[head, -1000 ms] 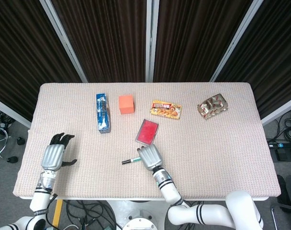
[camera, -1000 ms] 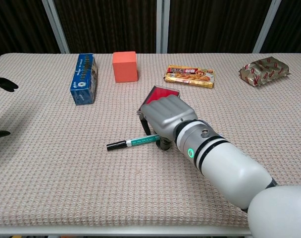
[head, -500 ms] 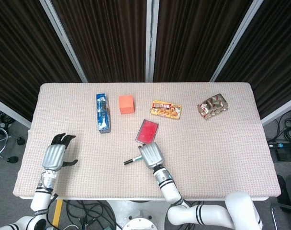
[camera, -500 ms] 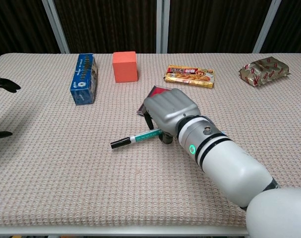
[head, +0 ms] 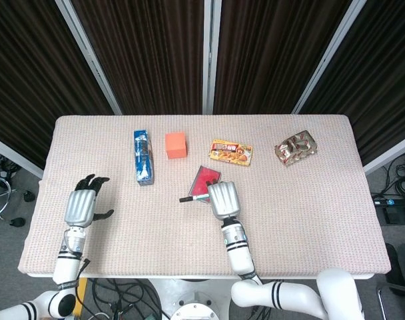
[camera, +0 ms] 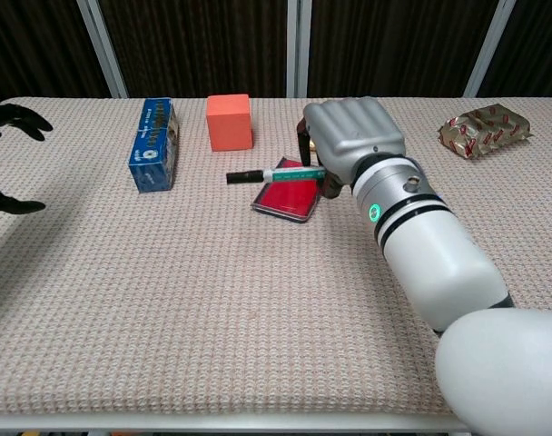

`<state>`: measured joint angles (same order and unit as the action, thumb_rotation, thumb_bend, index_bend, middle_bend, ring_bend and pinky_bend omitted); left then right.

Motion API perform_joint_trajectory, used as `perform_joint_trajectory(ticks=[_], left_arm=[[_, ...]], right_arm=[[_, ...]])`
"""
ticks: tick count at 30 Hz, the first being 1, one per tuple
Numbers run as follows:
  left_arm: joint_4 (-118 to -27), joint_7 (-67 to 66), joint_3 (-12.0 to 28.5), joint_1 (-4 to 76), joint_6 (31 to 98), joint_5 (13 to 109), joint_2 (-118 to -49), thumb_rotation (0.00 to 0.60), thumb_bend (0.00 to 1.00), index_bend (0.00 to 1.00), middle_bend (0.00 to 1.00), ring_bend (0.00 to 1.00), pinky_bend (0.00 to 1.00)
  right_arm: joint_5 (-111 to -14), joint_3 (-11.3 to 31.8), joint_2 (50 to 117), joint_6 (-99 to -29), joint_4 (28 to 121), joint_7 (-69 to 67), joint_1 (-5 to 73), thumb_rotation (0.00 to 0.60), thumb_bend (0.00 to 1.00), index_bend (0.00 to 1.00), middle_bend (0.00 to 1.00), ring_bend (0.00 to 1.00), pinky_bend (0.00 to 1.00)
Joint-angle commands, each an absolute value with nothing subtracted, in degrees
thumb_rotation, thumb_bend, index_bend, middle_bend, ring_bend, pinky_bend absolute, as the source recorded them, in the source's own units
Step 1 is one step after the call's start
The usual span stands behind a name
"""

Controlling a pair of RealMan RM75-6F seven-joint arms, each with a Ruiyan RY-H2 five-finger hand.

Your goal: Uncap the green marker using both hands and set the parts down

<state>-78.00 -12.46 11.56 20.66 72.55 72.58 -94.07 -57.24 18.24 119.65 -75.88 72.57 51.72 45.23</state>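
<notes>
Gripping the slim green marker (camera: 274,170) with black cap in our right hand (camera: 349,136).
Our left hand (head: 82,203) hovers spread, holding nothing.

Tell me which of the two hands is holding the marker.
The right hand grips the green marker with the black cap above the flat red packet; the left hand holds nothing, fingers apart.

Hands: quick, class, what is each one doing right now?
Left hand: open, holding nothing.
Right hand: holding the marker, cap on.
</notes>
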Motion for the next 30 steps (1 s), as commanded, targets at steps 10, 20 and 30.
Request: perform_joint_trajectory(ticks=[10, 20, 30], left_arm=[[-78.9, -16.6, 16.3, 30.8, 66.5, 72.5, -97.5, 0.600, 0.11, 0.26, 0.26, 0.15, 0.20], [-73.0, -17.6, 21.1, 35.8, 70.6, 70.7, -106.1, 0.600, 0.12, 0.39, 0.44, 0.34, 0.36], [-75.4, -22.2, 21.5, 38.5, 67.4, 65.6, -107.3, 0.600, 0.13, 0.43, 0.47, 0.39, 0.40]], right_arm=[[-58.6, 23.9, 120.5, -78.8, 70.5, 50.9, 46.7, 0.600, 0.30, 0.67, 0.62, 0.67, 0.83], [-57.5, 26.1, 122.8, -77.8, 67.9, 52.3, 49.4, 0.600, 0.30, 0.66, 0.62, 0.67, 0.83], [-56.1, 27.7, 125.7, -76.2, 63.5, 53.1, 52.3, 0.600, 0.30, 0.67, 0.62, 0.67, 0.83]])
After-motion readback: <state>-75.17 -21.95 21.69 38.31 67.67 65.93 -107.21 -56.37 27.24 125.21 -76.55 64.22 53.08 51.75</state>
